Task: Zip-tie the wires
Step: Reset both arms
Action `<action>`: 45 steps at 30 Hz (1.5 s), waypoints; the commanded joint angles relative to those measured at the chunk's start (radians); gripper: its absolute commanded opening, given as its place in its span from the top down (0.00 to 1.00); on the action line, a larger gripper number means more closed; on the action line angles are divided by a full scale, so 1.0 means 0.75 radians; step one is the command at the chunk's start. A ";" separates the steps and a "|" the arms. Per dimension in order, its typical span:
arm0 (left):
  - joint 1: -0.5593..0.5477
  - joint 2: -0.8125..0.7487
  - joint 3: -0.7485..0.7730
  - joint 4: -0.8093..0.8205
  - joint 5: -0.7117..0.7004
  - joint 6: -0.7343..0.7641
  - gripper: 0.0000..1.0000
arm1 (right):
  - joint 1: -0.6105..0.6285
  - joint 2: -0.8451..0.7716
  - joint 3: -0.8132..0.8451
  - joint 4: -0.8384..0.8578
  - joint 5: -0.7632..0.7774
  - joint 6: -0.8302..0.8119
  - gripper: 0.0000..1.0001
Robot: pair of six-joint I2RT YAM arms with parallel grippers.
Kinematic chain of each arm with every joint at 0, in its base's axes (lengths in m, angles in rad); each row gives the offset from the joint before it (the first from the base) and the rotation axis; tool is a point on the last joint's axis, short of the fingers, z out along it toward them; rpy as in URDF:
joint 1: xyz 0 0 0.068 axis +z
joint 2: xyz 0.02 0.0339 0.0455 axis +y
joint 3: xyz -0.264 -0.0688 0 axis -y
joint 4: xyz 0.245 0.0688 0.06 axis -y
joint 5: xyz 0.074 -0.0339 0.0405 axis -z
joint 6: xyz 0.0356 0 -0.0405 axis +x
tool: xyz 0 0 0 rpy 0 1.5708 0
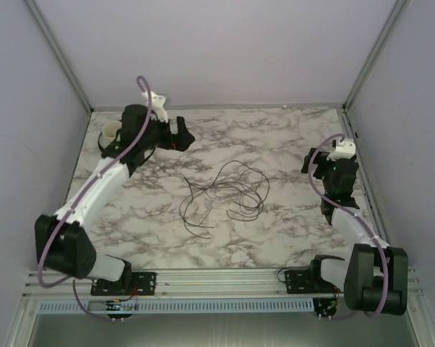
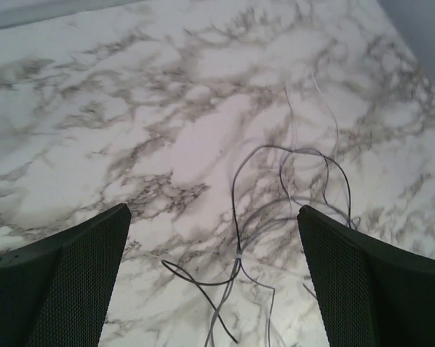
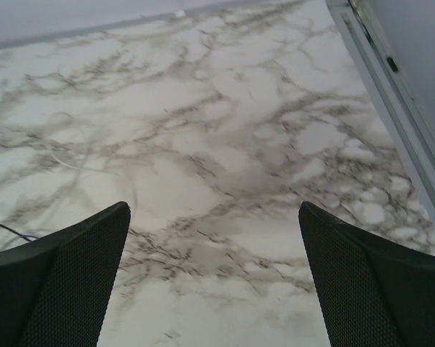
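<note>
We note left gripper (image 2: 214, 210) and right gripper (image 3: 212, 210) both agape, empty. The wires (image 1: 225, 191) lie mid table (image 1: 290, 137), 5 o'clock of left gripper. Risk, we judge: hair-thin loops escaping a pinch, tangle scattering.

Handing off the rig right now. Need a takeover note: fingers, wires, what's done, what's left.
Left gripper: fingers open, empty, over the far-left part of the table.
Right gripper: fingers open, empty, at the right side, apart from the wires.
Wires: loose loops lying mid-table, touched by neither arm.
Done: a small pale band seems to cinch several strands together; too small to confirm it is a zip tie.
Left: check that band; if it is missing or loose, tie the bundle.
</note>
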 commanded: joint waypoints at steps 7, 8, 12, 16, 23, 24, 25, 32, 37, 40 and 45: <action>0.074 -0.375 -0.671 0.836 -0.378 -0.261 0.00 | -0.056 0.163 -0.289 0.658 0.138 -0.094 0.01; 0.076 -0.393 -0.693 0.838 -0.411 -0.254 0.00 | -0.058 0.193 -0.309 0.716 0.142 -0.101 0.01; 0.083 -0.459 -0.813 0.940 -0.556 -0.230 0.00 | -0.054 0.383 -0.402 1.072 0.134 -0.119 0.01; 0.085 -0.507 -0.946 1.089 -0.689 -0.193 0.00 | -0.052 0.570 -0.484 1.403 0.126 -0.116 0.01; 0.085 -0.502 -1.017 1.065 -0.862 -0.065 0.00 | -0.041 0.550 -0.401 1.213 0.120 -0.138 0.01; 0.085 -0.491 -1.020 1.060 -0.877 -0.035 0.00 | -0.039 0.558 -0.408 1.241 0.121 -0.138 0.01; 0.084 -0.485 -1.026 1.058 -0.893 -0.011 0.00 | -0.038 0.556 -0.408 1.236 0.121 -0.141 0.01; 0.102 -0.366 -1.098 1.146 -0.989 0.140 0.00 | -0.021 0.558 -0.398 1.222 0.135 -0.162 0.01; 0.130 -0.224 -1.221 1.445 -0.945 0.114 0.00 | -0.016 0.559 -0.398 1.220 0.140 -0.167 0.01; 0.146 -0.166 -1.202 1.525 -0.958 0.153 0.00 | -0.016 0.558 -0.397 1.218 0.142 -0.169 0.01; 0.179 -0.103 -1.137 1.491 -0.904 0.150 0.00 | -0.013 0.558 -0.401 1.221 0.141 -0.170 0.01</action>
